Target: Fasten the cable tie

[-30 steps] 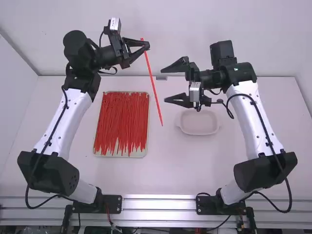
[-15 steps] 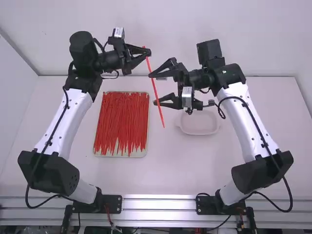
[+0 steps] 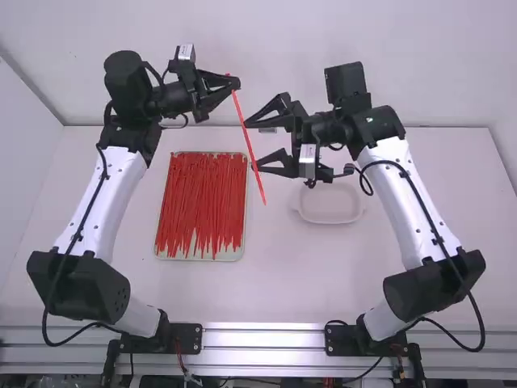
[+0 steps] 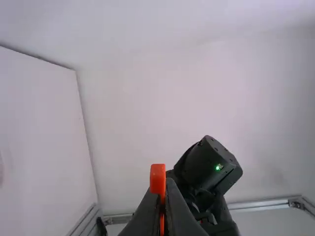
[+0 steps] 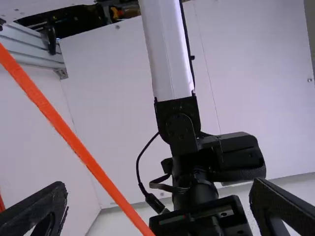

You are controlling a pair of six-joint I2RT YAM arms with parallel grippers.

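Now right tool (image 3: 254, 146) nearer the cable tie (image 3: 258, 182), jaws apart

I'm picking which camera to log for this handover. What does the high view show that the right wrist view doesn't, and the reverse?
The high view adds the tray of spare red ties, the white bowl, and the left gripper shut on the top end of the cable tie, which slants downward. The right wrist view adds a close look from between its own fingers, with the left arm's white link behind the tie. Both share the tie passing between the right gripper's open fingers.
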